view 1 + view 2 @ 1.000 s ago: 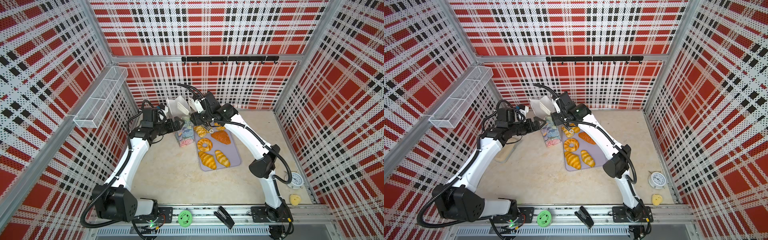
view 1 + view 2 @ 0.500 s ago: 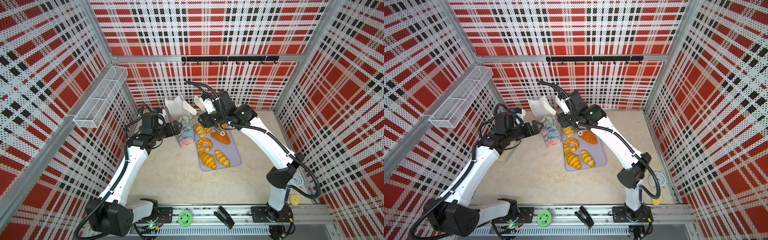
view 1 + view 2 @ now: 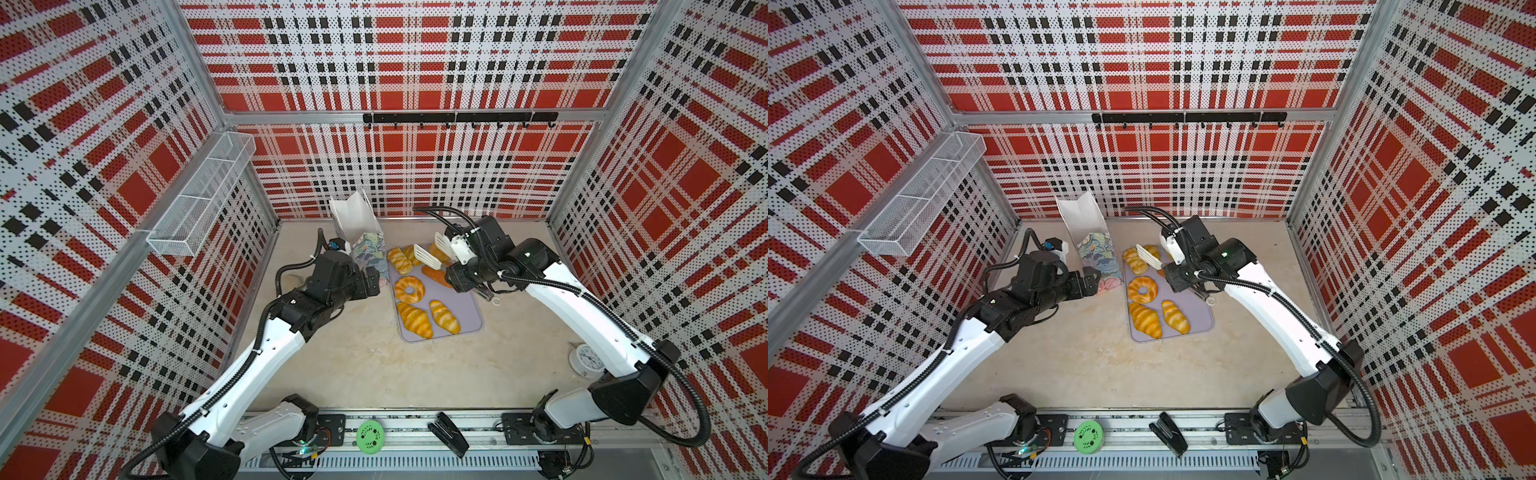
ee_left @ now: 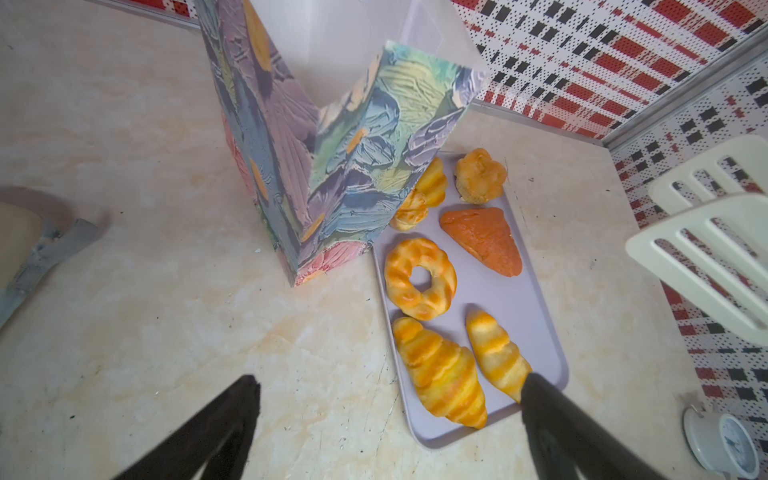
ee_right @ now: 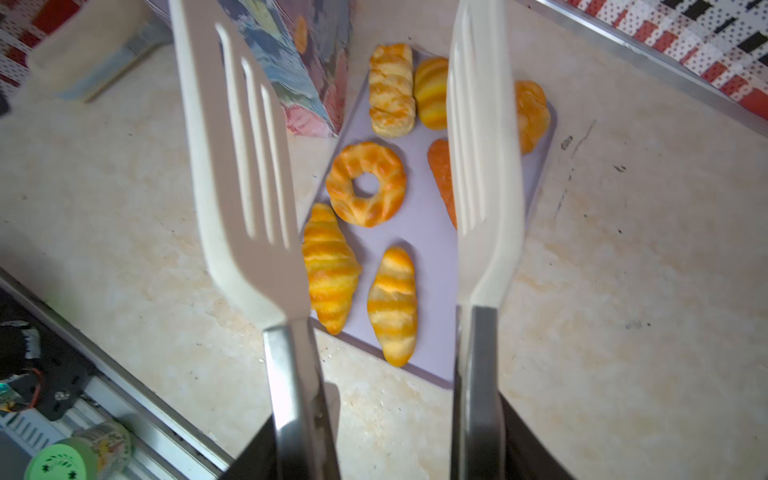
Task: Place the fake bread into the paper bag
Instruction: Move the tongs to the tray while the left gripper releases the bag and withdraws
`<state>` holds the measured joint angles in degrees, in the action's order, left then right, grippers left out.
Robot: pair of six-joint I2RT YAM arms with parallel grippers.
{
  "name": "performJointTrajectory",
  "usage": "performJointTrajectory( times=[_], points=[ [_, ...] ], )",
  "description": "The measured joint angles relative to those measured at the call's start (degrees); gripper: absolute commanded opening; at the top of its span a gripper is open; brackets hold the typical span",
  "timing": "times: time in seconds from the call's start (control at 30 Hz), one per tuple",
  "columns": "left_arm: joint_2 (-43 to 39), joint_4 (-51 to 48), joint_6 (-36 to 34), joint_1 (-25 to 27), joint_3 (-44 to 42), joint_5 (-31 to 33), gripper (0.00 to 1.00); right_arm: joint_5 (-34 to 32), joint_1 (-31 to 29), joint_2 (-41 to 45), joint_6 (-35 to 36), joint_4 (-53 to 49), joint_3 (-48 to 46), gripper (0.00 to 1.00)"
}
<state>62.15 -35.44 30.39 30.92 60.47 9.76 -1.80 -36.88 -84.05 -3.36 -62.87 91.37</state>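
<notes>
Seven breads [image 5: 365, 185] lie on one tray [image 5: 424, 232], one bag [image 4: 353, 166]; left gripper [image 4: 390, 380] spread, empty, near bag; right gripper [image 5: 390, 449] clasps tongs [image 5: 245, 166] above breads.

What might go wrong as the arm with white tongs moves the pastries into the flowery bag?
1. The paper bag stands tall and unsupported; the left hand is open beside it, so a nudge may tip it.
2. The tongs in the right hand have broad blades, and two rolls lie side by side: they might grab both.
</notes>
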Motion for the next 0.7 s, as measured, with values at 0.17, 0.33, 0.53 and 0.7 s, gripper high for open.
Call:
performJointTrajectory(
  times=[0.17, 0.33, 0.53, 0.7],
  points=[
    [0.2, -0.28, 4.9, 8.87, -2.05, 8.76, 0.99, 0.28, 0.59, 2.49, 1.46, -1.73, -5.86, 0.58],
    [1.92, -0.68, 11.43, 18.71, -2.4, 17.16, 0.99, 1.38, 1.03, 4.9, 2.12, -2.36, -11.5, 0.58],
    [5.49, -2.78, 20.31, 28.2, -3.34, 24.24, 1.0, 2.89, 1.25, 11.06, 1.44, -2.27, -20.81, 0.57],
    [8.85, -5.97, 26.95, 32.76, -3.32, 27.76, 1.0, 3.37, 1.27, 15.08, 0.55, -2.71, -26.58, 0.56]
  ],
)
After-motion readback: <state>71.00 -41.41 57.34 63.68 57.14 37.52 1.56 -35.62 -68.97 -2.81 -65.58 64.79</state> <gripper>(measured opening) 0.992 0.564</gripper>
